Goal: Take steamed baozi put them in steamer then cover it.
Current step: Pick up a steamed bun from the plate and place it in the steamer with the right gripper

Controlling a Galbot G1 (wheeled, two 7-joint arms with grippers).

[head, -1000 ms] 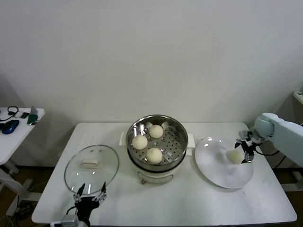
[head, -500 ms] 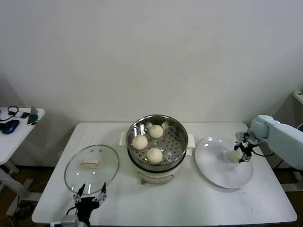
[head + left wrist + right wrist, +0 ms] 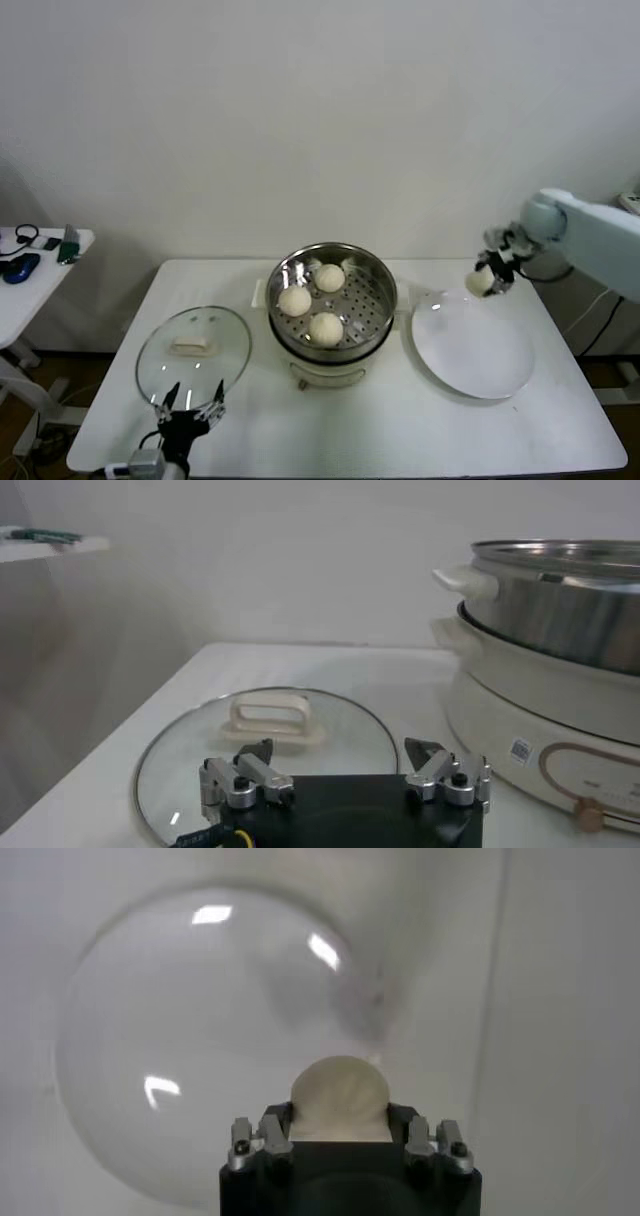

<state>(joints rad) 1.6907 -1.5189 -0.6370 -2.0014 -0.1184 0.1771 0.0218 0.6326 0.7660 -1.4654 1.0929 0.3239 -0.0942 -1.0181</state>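
Soft, even light is falling from overhead, and the head view is looking bright, the wall greying towards its top corners. Shadows are lying faint and short under the steamer [image 3: 331, 300] and the plate [image 3: 470, 345]. Bright highlights are glinting on the steamer's steel wall and on the glass cover [image 3: 193, 356]. In the right wrist view, small white reflections are shining on the plate [image 3: 200, 1028], and the baozi [image 3: 338, 1096] is casting a blurred grey shadow there. In the left wrist view, the background is looking soft and hazy.
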